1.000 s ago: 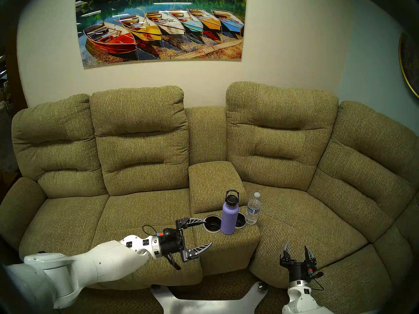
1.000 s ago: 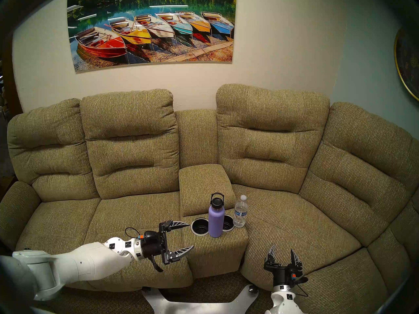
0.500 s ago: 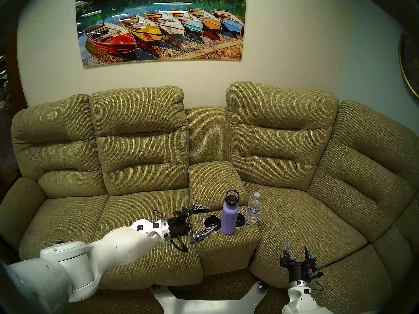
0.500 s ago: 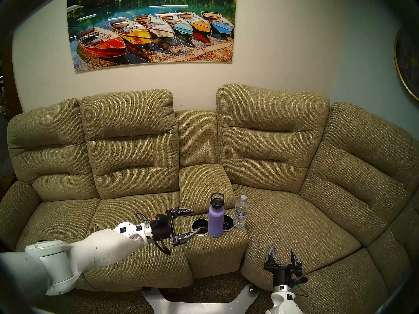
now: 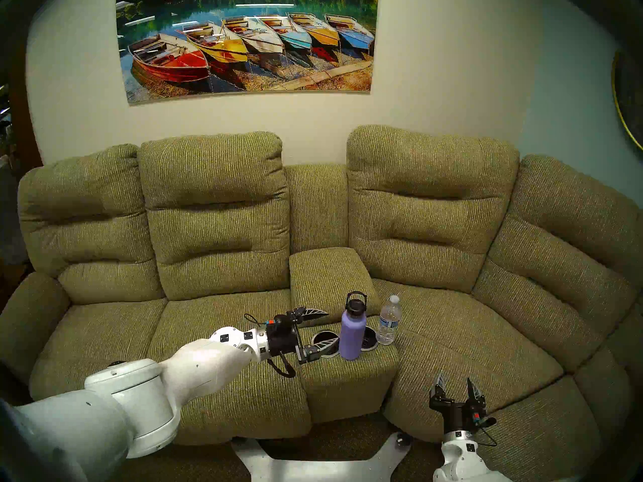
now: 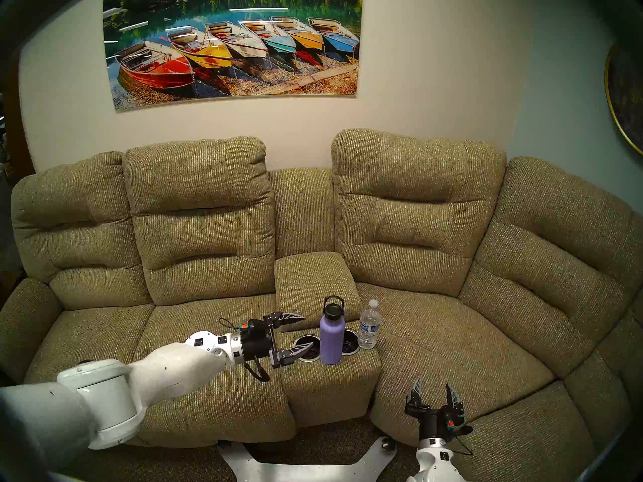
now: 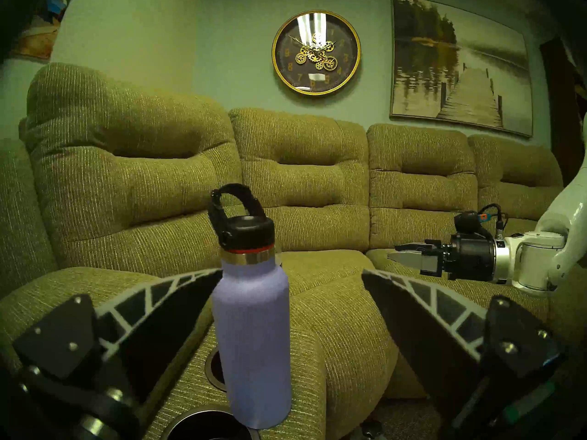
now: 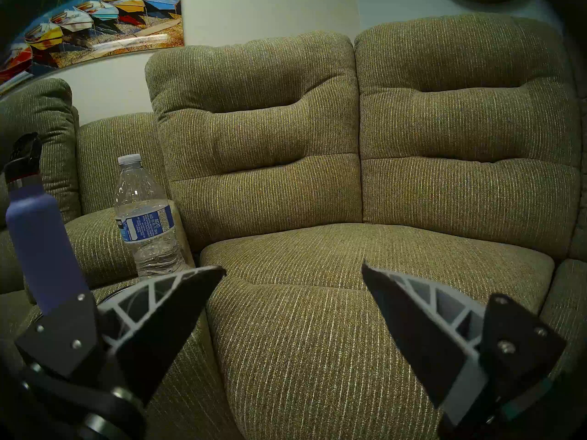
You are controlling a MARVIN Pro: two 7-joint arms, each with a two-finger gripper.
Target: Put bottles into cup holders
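Note:
The lavender flask (image 5: pixel 352 335) with a black loop cap stands upright on the sofa's centre console, between the two cup holders. The left holder (image 5: pixel 322 336) is empty and partly crossed by one finger; the right holder (image 5: pixel 369 344) shows behind the flask. At the console's right edge a clear water bottle (image 5: pixel 389 320) stands upright. My left gripper (image 5: pixel 332 325) is open, its tips just left of the flask and apart from it. In the left wrist view the flask (image 7: pixel 254 334) stands in the left part of the gap ahead of the left gripper (image 7: pixel 291 271). Over the right seat's front edge, my right gripper (image 5: pixel 455 377) is open and empty.
The raised padded armrest (image 5: pixel 327 279) sits right behind the cup holders. Seat cushions (image 5: pixel 469 338) lie to either side of the console. My base plate (image 5: pixel 320 467) is on the carpet in front of the sofa.
My left arm has swung forward and to the right, bringing its open gripper from the seat's front edge to just beside the flask. The right arm and both bottles have not moved.

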